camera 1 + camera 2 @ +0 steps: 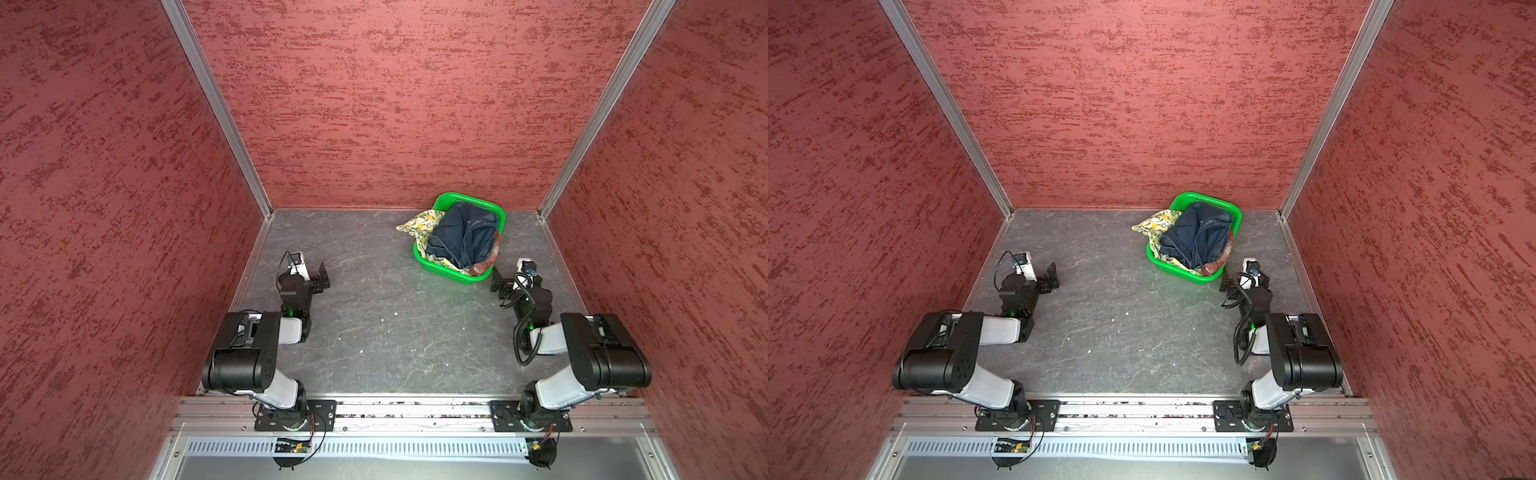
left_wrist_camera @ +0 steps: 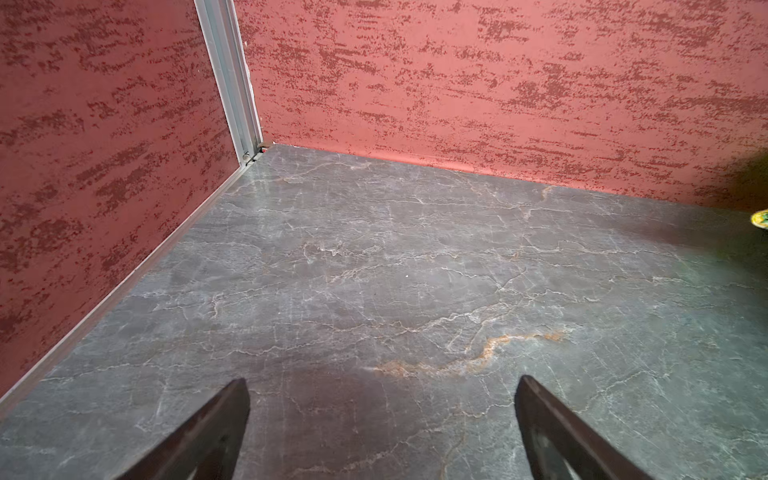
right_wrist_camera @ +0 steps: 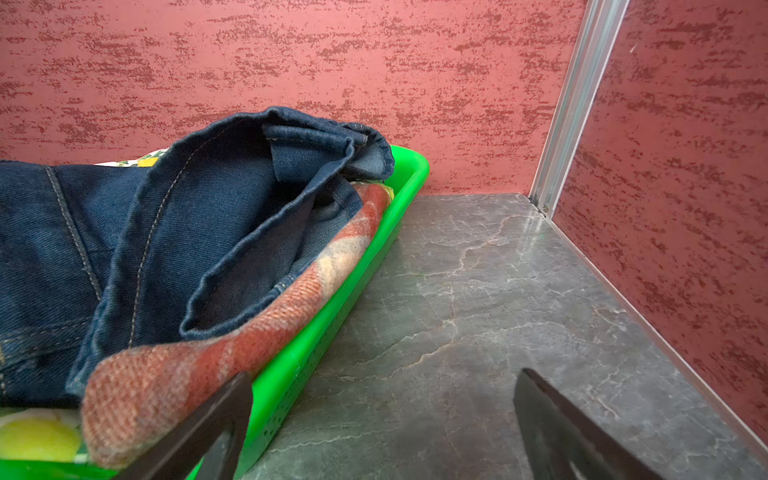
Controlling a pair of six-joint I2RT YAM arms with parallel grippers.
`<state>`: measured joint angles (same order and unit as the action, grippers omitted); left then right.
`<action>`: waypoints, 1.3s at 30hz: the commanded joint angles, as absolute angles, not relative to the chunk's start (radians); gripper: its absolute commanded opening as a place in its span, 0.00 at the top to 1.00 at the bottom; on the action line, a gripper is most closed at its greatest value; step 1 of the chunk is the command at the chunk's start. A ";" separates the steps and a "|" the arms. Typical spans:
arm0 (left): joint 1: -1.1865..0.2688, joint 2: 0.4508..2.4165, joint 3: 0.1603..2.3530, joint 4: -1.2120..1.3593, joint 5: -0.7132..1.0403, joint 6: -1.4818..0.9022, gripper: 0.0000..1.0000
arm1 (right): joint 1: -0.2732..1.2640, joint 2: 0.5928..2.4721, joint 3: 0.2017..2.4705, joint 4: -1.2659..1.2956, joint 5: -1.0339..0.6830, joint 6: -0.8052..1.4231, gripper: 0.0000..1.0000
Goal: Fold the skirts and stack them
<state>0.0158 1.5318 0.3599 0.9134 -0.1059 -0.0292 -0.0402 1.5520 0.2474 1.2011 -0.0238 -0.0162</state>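
Right end effector (image 3: 384,374) low beside basket (image 3: 357,286)

Plaid skirt (image 3: 166,382) mostly beneath denim skirt (image 3: 187,216)

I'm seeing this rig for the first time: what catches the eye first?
The bright green basket at the back right of the grey table stands out, heaped with a denim skirt on top, a lemon-print skirt spilling over its left rim and a plaid skirt at its near right edge. The left gripper and right gripper rest open and empty, the right one beside the basket.
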 commanded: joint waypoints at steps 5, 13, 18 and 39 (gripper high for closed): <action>0.013 1.536 0.367 0.922 -0.097 -0.023 0.00 | -0.037 1.546 0.238 1.235 -0.041 -0.026 0.01; 0.013 1.536 0.367 0.922 -0.097 -0.022 0.00 | -0.038 1.546 0.239 1.234 -0.041 -0.026 0.01; 0.012 1.536 0.366 0.922 -0.097 -0.023 0.00 | -0.037 1.546 0.239 1.232 -0.041 -0.026 0.01; 0.001 1.537 0.365 0.928 -0.117 -0.014 0.01 | -0.050 1.548 0.279 1.164 0.124 0.052 0.01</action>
<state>0.0006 1.5318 0.3599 0.9138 -0.1135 -0.0280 -0.0475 1.5524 0.2607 1.1687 0.0986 0.0418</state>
